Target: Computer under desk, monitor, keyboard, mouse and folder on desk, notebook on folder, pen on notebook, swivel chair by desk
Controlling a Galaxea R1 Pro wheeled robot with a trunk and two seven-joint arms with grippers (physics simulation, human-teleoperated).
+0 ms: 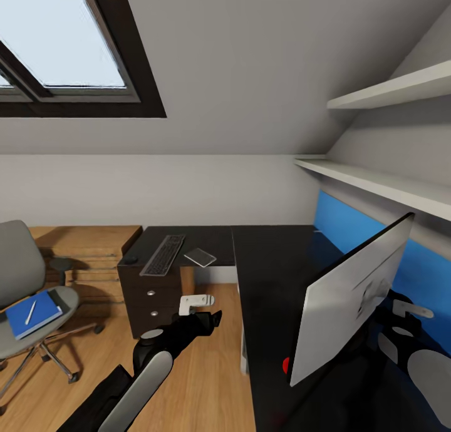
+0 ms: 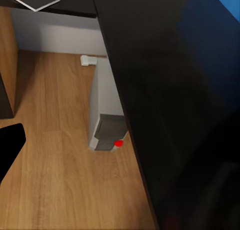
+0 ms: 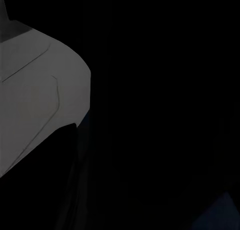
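Bench (image 1: 275, 275): glossy black, L-shaped; inner corner edge runs toward the viewer beside bare plank floor (image 1: 213, 369); drawer unit (image 1: 150, 297) with round silver knobs under the far wing.
Open room: strip of light wood floor between swivel chair and bench, left arm hanging over it.
Monitor (image 1: 347, 297): on the near bench wing, flat and wide, turned at an angle with its broad pale panel in plain view; red dot at lower corner.
Keyboard (image 1: 163, 255): long, slim, grey keys; flat on the far wing near its front edge.
Pale flat slab (image 1: 200, 257): thin rectangle just beside the keyboard, overhanging the bench edge; identity unclear, possibly the notebook.
Mouse (image 1: 131, 259): small dark oval at the far wing's left corner, hard to make out.
Computer (image 2: 102, 117): boxy white-grey tower, dark front, red light; on the floor under the bench edge.
Swivel chair (image 1: 22, 282): grey padded, silver star base; well apart from the bench.
Folder (image 1: 32, 313): bright blue, flat on the chair seat.
Pen (image 1: 30, 313): thin white stick atop the folder.
Left claw (image 1: 199, 302): black fingers above the floor; open or closed, cannot tell.
Right claw (image 1: 410, 310): behind the monitor, partly hidden; cannot tell.
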